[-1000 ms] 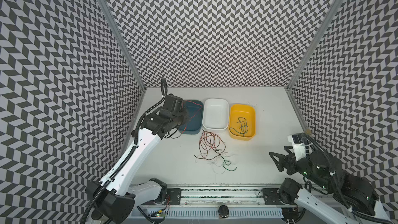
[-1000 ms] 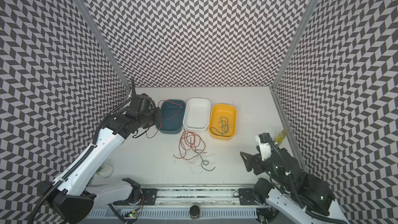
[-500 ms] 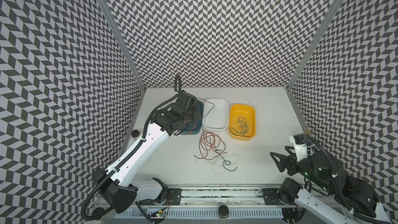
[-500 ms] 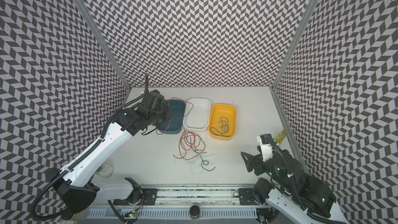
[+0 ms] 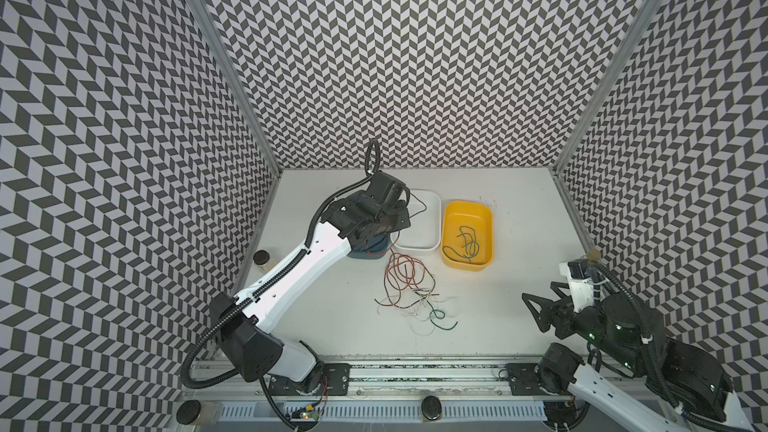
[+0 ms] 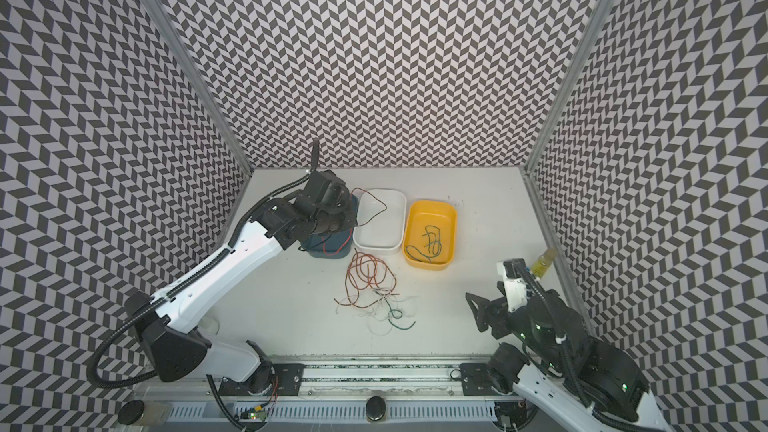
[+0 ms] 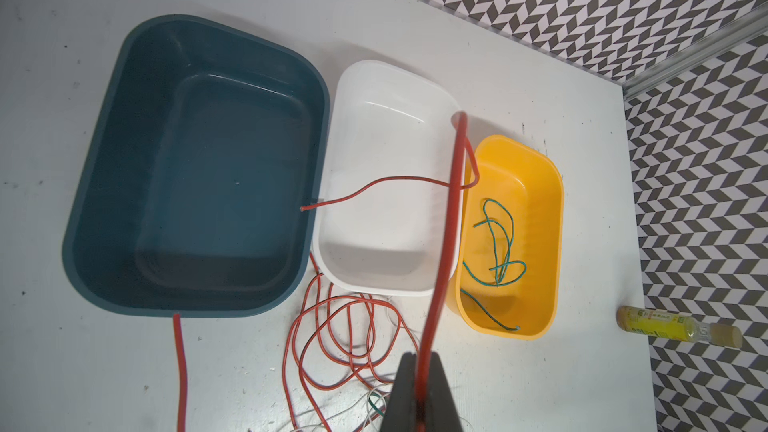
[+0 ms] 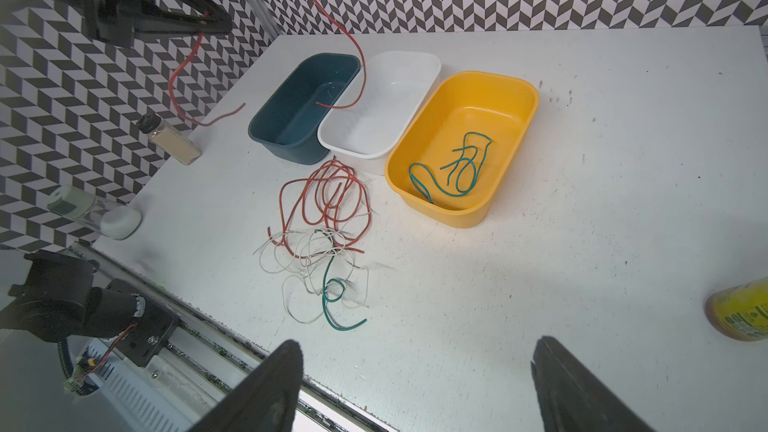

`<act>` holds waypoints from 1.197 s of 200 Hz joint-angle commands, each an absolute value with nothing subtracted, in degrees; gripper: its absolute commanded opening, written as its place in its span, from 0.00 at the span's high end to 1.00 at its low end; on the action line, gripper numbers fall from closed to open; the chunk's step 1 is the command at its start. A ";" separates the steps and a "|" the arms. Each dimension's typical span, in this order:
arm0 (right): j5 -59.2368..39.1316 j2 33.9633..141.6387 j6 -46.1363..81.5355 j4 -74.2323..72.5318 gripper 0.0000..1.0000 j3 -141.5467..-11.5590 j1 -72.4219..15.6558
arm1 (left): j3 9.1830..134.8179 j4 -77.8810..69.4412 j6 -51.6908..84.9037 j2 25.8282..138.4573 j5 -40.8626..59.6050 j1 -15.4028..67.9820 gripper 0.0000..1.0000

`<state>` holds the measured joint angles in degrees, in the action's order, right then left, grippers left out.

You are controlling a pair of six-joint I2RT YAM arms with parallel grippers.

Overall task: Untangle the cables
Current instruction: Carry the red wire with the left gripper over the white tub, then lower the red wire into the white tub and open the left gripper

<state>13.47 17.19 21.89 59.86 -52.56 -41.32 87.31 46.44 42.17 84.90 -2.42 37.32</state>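
- L hand (image 7: 419,367): jaws pinched right down on one red cable (image 7: 449,218), gripped mid-length and held up over the blue tub (image 8: 291,147).
- R hand (image 8: 417,344): jaws wide, nothing in them, parked over the near right of the worktop (image 8: 582,201), well apart from the wires.
- Held cable arches both ways from the grip. One leg curls right, its tip hanging about over the blue/white tub (image 8: 353,155) border. The other leg hangs in the air, its tip about at the near rim of the blue tub. Span runs roughly left-right, and both tips look free, so prob. clear of the knot.
- Rest of the cables: a tangle (image 5: 409,288) on the worktop centre, just near of the tubs. Its long axis runs far-near, w/ red loops (image 8: 328,193) at the far end, white wires (image 8: 291,251) and a green one (image 8: 332,292) at the near end. The green's free tip points near-right.
- One green cable (image 8: 459,168) lies loosely coiled in the yellow tub (image 8: 469,218), already sorted.
- Handling (judged): v. light, limp, thin, w/ just enough spring to keep a curl. The sleeve is likely slick, so it needs a full pinch.
- Where to grab: a free tip or an outer loop. The green tip or the red's far loops look easiest.
- A mid-knot pull would prob. drag the whole bunch, since there's no weight to anchor it. The other hand may need to pin it.
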 commanded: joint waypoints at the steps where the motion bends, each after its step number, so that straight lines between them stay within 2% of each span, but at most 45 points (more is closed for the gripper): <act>1: 14.02 16.13 22.10 57.74 0.14 -52.08 -40.87 | 89.28 45.90 43.41 87.53 -2.97 37.51 1.00; 71: 13.39 16.06 21.88 57.39 0.14 -51.77 -40.61 | 94.47 46.64 45.63 95.76 -3.99 37.62 1.00; 144: 12.18 16.14 21.24 56.87 0.14 -51.46 -39.74 | 99.25 50.30 54.28 99.60 -8.23 38.40 1.00; 190: 11.36 15.95 20.91 56.56 0.14 -51.33 -39.11 | 107.13 55.60 57.42 106.08 -9.72 39.72 1.00; 239: 10.40 16.17 20.61 56.32 0.14 -51.15 -38.68 | 110.07 56.96 62.48 110.87 -11.37 39.86 1.00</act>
<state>11.16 16.84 21.39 58.37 -51.51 -39.13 107.57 53.80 58.24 109.38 -8.34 39.48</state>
